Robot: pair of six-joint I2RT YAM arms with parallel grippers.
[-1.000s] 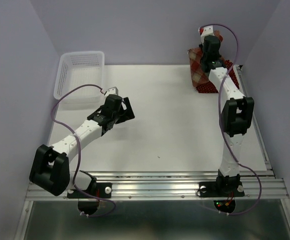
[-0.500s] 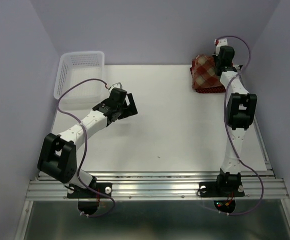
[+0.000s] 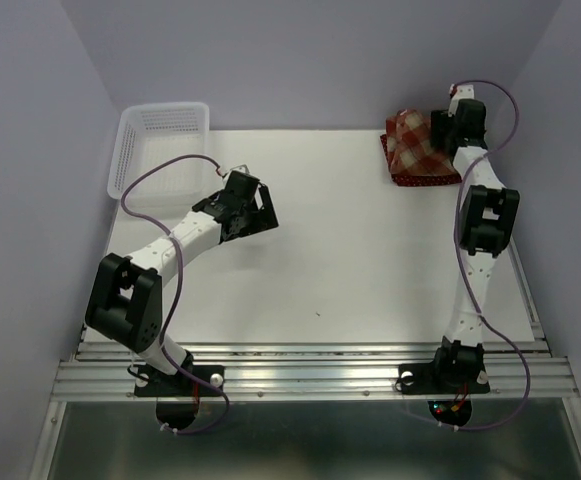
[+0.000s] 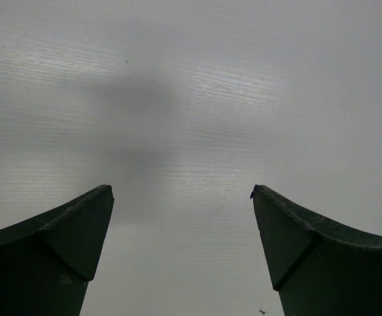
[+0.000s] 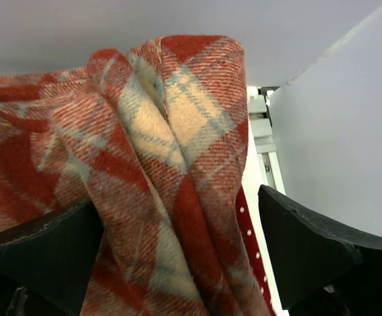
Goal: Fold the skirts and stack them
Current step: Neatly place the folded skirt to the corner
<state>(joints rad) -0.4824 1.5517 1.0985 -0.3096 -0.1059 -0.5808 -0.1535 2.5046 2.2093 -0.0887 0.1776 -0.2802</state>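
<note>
A folded red-and-cream plaid skirt (image 3: 408,140) lies at the table's back right corner, on top of a dark red skirt with white dots (image 3: 422,180). My right gripper (image 3: 440,128) is at the plaid skirt's right side and is open. In the right wrist view the plaid folds (image 5: 158,131) bulge between the spread jaws of that gripper (image 5: 177,220), and the dotted edge (image 5: 246,227) shows beside the right finger. My left gripper (image 3: 255,212) hovers open over the bare table left of centre; in the left wrist view the gripper (image 4: 181,197) has nothing between its fingers.
A white mesh basket (image 3: 165,107) stands at the back left corner. The purple side wall (image 5: 348,131) and a metal rail run close to the right of the skirts. The white table (image 3: 350,260) stretches between the two arms.
My right gripper has opened and let go of the plaid skirt, after coming down. The left arm's elbow has drawn in; its gripper stays open.
</note>
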